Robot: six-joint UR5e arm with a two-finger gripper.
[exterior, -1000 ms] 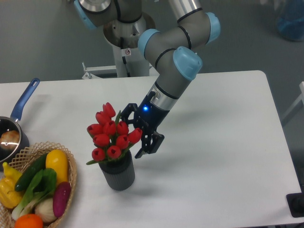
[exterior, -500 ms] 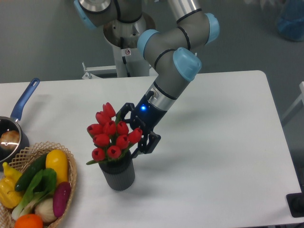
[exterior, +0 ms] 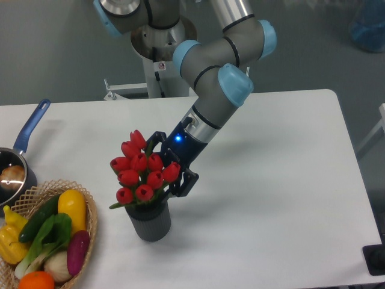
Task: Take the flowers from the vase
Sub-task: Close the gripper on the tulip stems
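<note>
The flowers (exterior: 142, 173) stand in the vase (exterior: 149, 221) near table (exterior: 289, 198) front edge, w/ the gripper (exterior: 171, 162) just behind-right of the buds, fingers spread apart around them, wide bare table to right.

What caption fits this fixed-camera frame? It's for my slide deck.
UR5e gripper open, reaching behind red tulip flowers standing in a ribbed grey vase.
</note>
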